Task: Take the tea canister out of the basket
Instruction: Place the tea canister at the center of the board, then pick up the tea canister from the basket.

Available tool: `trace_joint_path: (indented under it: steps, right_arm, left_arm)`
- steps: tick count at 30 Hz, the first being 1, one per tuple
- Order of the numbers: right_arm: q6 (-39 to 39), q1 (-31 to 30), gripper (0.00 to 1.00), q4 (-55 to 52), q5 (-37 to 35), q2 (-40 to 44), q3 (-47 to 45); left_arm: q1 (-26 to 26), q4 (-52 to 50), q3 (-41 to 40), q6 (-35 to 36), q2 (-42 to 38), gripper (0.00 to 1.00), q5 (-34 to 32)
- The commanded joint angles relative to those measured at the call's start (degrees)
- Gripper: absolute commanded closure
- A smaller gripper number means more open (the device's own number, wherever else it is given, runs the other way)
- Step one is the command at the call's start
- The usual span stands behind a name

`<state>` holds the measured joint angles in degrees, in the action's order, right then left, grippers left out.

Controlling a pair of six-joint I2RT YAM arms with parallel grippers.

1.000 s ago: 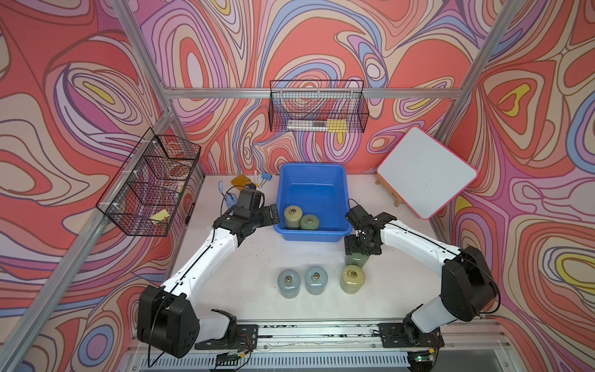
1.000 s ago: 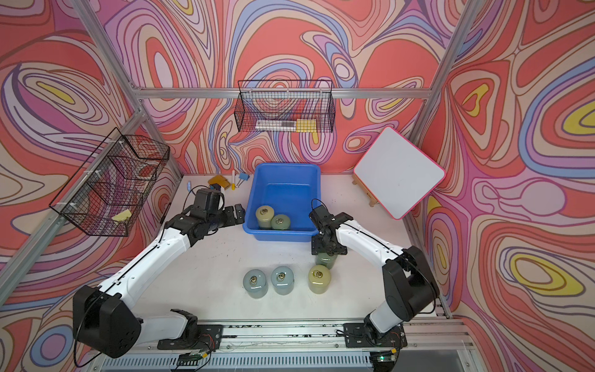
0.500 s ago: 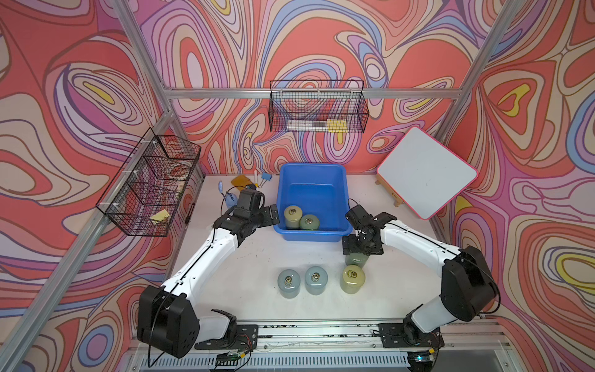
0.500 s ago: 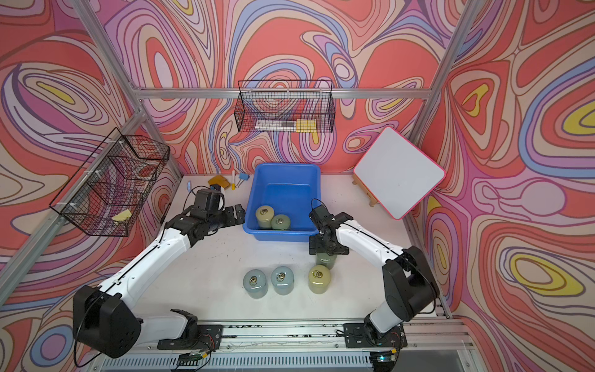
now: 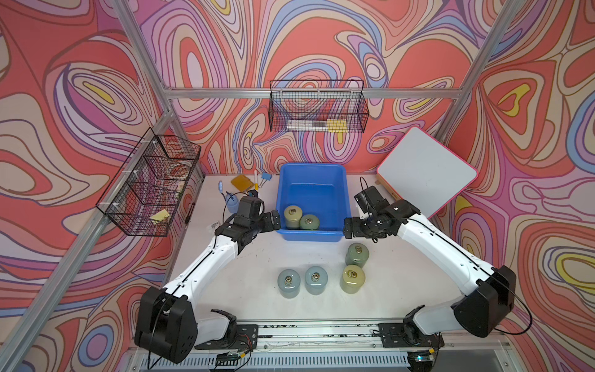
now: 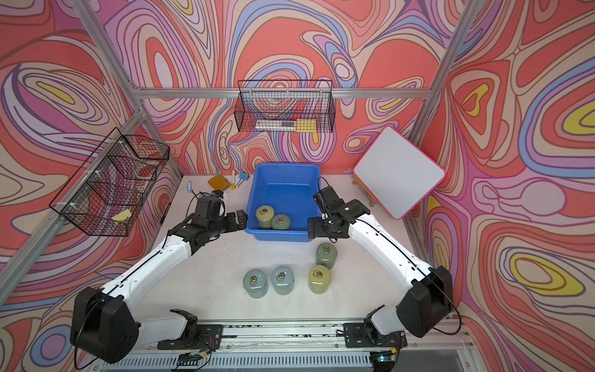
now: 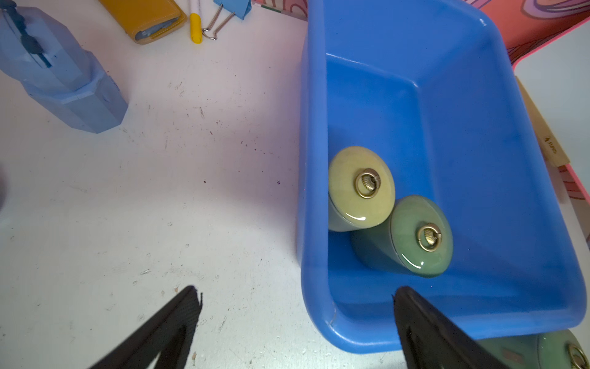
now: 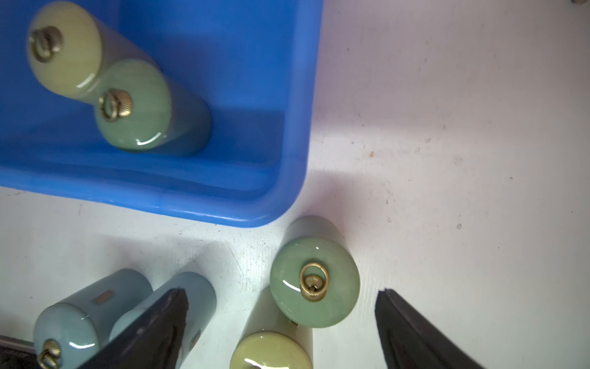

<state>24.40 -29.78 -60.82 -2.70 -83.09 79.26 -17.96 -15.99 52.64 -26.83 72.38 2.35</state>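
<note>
Presently on the white tabletop (image 5: 244, 273):
Bright blue rectangular plastic basket (image 5: 311, 166), its near-left corner holding a yellow-green glazed tea canister (image 5: 292, 216) beside a green tea canister (image 5: 309, 221); four more upright canisters (image 5: 352, 278) outside, before it; left gripper (image 7: 295, 292), right gripper (image 8: 281, 292), both jaws spread, empty.

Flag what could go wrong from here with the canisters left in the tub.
The yellow canister and green canister in the basket stand touching, close to its wall; gripping one could tip the other.
The open left gripper straddles the basket's rim in the wrist view; going straight down could hit it.
The open right gripper hangs over the canister outside the basket; a swing could topple it.
</note>
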Motion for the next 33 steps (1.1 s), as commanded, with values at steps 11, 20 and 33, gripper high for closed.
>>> trace_joint_path:
  steps: [11,20,33]
  right_arm:
    - [-8.1,-3.3,0.06,-1.4,5.0,-15.5,17.1]
    - [-9.4,-5.6,0.03,-0.6,5.0,-26.1,24.4]
    - [-11.4,-8.0,0.02,-1.8,2.9,-39.0,35.8]
  left_arm:
    - [0.4,8.0,-6.1,0.1,-4.5,0.01,-0.9]
    - [0.4,13.7,-11.8,-0.5,-8.8,0.01,-1.2]
    - [0.4,15.2,-13.4,-0.6,-10.3,0.01,-1.0]
